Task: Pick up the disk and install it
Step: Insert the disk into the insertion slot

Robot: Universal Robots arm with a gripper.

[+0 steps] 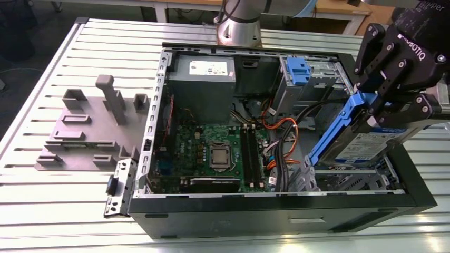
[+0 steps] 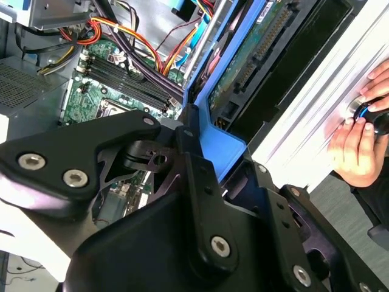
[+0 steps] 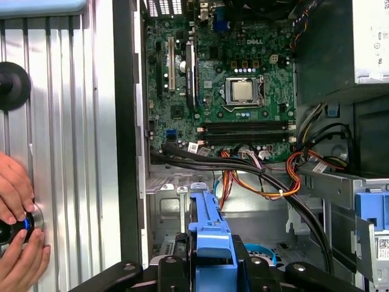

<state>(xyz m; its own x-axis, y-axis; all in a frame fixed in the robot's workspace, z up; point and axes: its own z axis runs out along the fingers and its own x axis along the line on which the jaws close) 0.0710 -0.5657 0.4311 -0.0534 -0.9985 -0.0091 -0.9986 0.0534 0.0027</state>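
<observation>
Exterior view is showing the black gripper (image 1: 391, 108) clamping the silver blue-railed metal disk (image 1: 367, 146), tilting above the drive bay (image 1: 351, 182) of the open black computer case (image 1: 267, 205); installing is underway, calling for levelled rails.

Open computer case (image 1: 281, 206) on slatted table (image 1: 63, 211)

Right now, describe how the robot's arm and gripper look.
The gripper is matt black, built of angular, jointed link plates fastened with round silver screws, and it has white lettering on its body. The arm is a smooth, round, silver-grey metal column.
</observation>
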